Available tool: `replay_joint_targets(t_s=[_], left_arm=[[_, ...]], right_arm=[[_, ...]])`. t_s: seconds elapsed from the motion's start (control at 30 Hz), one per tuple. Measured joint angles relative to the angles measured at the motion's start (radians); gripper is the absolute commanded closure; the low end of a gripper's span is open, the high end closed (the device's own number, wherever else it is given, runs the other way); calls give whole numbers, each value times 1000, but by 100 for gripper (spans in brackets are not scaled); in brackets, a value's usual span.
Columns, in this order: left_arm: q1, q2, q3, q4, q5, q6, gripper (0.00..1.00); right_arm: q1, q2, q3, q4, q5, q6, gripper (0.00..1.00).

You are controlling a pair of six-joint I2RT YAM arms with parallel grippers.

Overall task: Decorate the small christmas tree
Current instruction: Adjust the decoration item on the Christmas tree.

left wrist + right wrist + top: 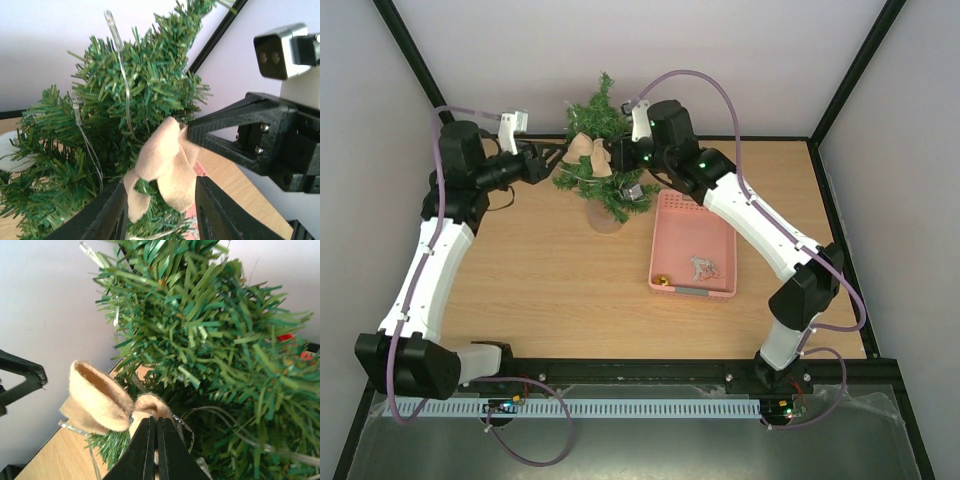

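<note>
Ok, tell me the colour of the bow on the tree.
Beige; the bow shows best in the left wrist view.

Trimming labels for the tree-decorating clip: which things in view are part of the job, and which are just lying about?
Job:
small christmas tree
beige felt bow
light string
pink basket, holding a gold ornament and a silver ornament
left gripper
right gripper

Just there:
white slotted strip
black frame post
</note>
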Motion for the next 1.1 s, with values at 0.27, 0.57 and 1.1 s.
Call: replay_joint_targets(t_s=[0.27, 0.57, 1.1], left_arm=[[0, 56, 65, 32, 31, 24, 75], [-44, 154, 82, 106, 108, -14, 76], [-69, 237, 142, 55, -108, 81, 75]], right_arm=[[-6, 15, 27, -23, 33, -18, 98], [-8, 31, 62, -36, 43, -27, 97], [-9, 77, 111, -86, 72, -27, 91]])
